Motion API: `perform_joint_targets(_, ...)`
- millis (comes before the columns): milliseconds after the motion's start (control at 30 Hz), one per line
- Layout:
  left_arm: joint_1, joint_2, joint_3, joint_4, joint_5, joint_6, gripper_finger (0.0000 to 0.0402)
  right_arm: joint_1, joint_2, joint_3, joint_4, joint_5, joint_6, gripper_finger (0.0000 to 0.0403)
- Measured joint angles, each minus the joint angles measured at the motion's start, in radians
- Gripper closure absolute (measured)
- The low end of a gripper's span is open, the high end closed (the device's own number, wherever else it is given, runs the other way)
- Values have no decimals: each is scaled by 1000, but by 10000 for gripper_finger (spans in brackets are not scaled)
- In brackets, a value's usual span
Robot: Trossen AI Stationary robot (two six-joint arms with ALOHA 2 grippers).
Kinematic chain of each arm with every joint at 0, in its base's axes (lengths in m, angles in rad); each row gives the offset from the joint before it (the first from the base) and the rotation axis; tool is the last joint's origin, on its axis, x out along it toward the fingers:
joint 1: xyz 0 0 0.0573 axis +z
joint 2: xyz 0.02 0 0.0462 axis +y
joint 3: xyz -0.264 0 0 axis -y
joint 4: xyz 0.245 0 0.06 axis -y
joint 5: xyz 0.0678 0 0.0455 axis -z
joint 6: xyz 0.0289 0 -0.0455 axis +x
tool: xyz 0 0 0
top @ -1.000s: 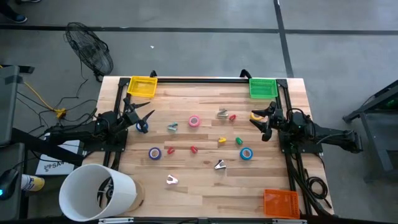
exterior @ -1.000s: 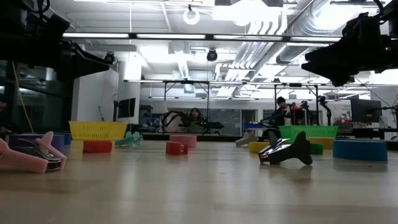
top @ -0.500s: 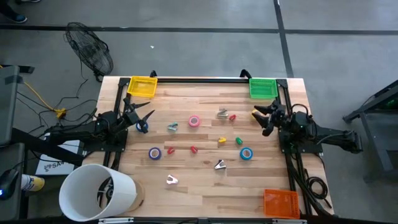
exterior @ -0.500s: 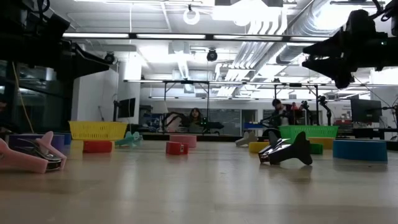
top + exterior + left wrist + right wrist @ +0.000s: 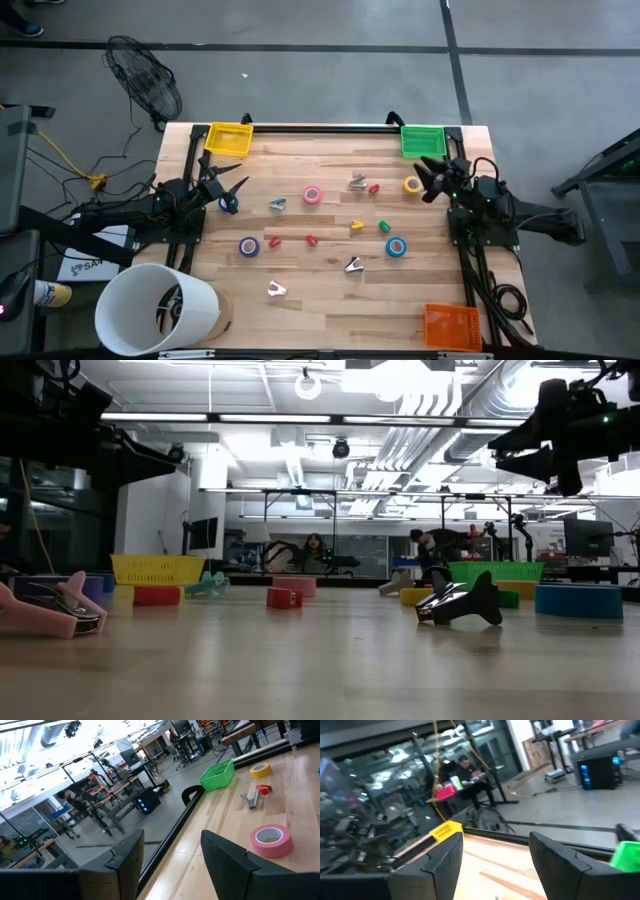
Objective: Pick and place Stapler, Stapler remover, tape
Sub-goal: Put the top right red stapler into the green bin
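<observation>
High view: the right pincer (image 5: 430, 177) hovers released near the tabletop's (image 5: 330, 300) far right corner, just beside the yellow tape (image 5: 412, 185) and near the green basket (image 5: 423, 140). The left pincer (image 5: 228, 188) waits released by the left edge, above a blue tape (image 5: 230, 205).

Left wrist view: pink tape (image 5: 272, 840) lies ahead.
</observation>
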Motion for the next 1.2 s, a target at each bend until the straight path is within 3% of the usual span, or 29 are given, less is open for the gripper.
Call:
perform_joint_targets(133, 0, 0, 0, 0, 0, 0, 208, 0, 85, 77, -126, 50, 51, 183)
perform_joint_targets(600, 0, 0, 0, 0, 0, 0, 208, -1, 513, 411, -417, 46, 72, 183)
perform_joint_targets(867, 0, 0, 0, 0, 0, 0, 208, -1, 725, 514, -446, -120, 112, 183)
perform_joint_targets(1000, 0, 0, 0, 0, 0, 0, 208, 0, 826, 525, -442, -220, 27, 183)
perform_joint_targets(1200, 0, 0, 0, 0, 0, 0, 208, -8, 995, 525, -400, -278, -129, 183)
